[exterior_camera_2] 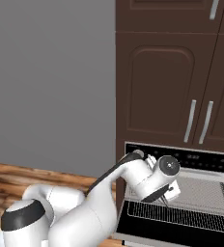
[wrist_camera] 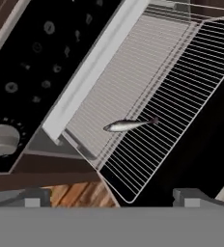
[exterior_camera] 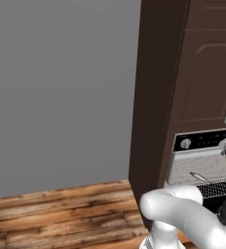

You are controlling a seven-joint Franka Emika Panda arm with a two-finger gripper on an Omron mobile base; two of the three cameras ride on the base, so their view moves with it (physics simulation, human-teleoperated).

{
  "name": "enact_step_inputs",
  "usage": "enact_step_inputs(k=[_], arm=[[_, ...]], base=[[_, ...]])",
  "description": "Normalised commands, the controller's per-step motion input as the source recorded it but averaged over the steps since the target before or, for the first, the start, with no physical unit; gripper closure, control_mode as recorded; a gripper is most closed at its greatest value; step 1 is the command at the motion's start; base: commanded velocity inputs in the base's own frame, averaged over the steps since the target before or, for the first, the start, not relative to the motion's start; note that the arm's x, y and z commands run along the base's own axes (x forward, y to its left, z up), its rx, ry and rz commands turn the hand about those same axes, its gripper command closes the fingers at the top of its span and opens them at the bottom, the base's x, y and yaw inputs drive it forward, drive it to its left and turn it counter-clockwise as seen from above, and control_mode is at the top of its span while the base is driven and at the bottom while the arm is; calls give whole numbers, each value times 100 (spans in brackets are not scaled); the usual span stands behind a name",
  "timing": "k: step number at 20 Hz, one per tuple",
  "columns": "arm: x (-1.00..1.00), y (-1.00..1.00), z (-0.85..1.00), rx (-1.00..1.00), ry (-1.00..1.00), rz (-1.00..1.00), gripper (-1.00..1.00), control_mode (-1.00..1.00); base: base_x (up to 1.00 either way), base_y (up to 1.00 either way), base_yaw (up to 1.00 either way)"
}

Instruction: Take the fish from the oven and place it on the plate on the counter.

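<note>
While the oven (exterior_camera_2: 181, 202) stands open in the dark brown cabinetry (exterior_camera_2: 157, 87), the fish (wrist_camera: 129, 124) lies on the wire rack (wrist_camera: 167, 96), close to the rack's left end and roughly crosswise to its wires, with its tail toward the darker open side. From the left base camera it appears as a thin pale sliver on the rack, below the black control panel (exterior_camera: 207, 138) and its round knob (exterior_camera: 185, 143). The claw (wrist_camera: 111, 195) hangs above and in front of the rack with its fingers spread wide and nothing between them; it is apart from the fish. Judged by its looks, the fish is small, slim and light, so weight poses no concern, but its smooth silvery skin is likely slippery and its narrow body offers little to bear on. The best hold appears to be across the thickest part of the body, just behind the head, with the fingers closing on the flanks, not the tapering tail. Because it rests directly on the wires, the fingertips would need to come down almost to the rack, and a finger could catch on a wire or nudge the fish aside.
</note>
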Motion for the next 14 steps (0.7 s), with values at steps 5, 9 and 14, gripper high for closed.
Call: enact_step_inputs(k=[5, 9, 14], arm=[[0, 26, 13, -32, 17, 25, -100, -100], [-15, 2, 1, -21, 5, 28, -100, -100], [-1, 0, -11, -1, 0, 34, -100, -100]], base=[[0, 0, 0], [0, 0, 0], [0, 0, 0]])
